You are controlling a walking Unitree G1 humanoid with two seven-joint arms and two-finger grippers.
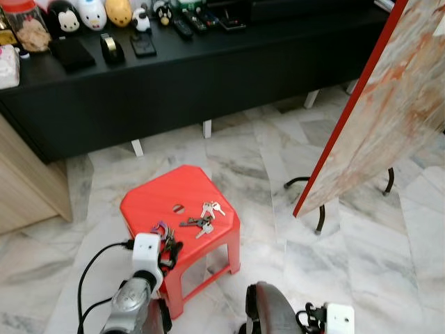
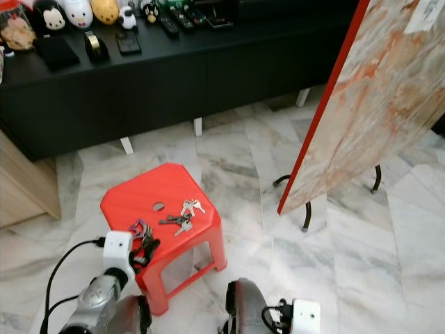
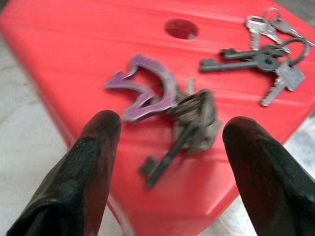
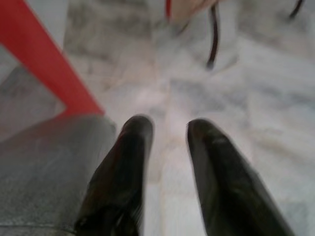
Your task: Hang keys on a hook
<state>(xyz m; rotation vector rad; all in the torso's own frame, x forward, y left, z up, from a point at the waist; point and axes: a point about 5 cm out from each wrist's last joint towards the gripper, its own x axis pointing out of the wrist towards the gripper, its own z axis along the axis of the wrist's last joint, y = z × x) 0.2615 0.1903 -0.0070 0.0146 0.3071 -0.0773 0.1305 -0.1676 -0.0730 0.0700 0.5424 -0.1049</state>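
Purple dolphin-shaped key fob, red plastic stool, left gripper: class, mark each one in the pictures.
purple dolphin-shaped key fob (image 3: pixel 147 91): left wrist view, on its curved body.
red plastic stool (image 1: pixel 160 198): left eye view, on bare seat top.
left gripper (image 3: pixel 170 130): left wrist view, midway between its open fingertips.

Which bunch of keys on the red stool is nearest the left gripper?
The bunch with the purple fob, lying just ahead of the open left gripper; the fob-less bunch lies farther across the stool.

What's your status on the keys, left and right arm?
Left gripper jaws open, poised over purple-tagged key bunch on red stool. Right gripper open, idle above the floor. Two more key bunches further along the stool; nothing blocking the grasp.
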